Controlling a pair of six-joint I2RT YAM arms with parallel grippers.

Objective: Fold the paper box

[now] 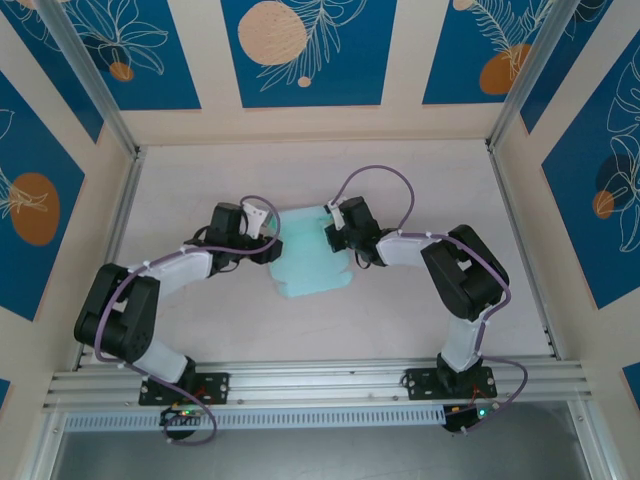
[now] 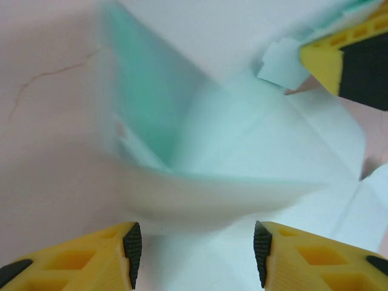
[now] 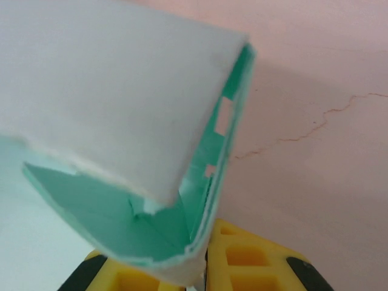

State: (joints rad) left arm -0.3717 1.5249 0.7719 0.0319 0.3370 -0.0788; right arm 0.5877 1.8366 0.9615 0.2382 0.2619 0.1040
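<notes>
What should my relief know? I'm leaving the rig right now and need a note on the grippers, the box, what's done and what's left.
Left gripper: open, its fingers straddle the left side of the paper box without clamping it.
Right gripper: shut on a raised wall at the box's right side.
Box: in the middle of the table, between the arms.
Done: partly formed, with some walls standing.
Left: several flaps lie flat and need raising and tucking in.
</notes>
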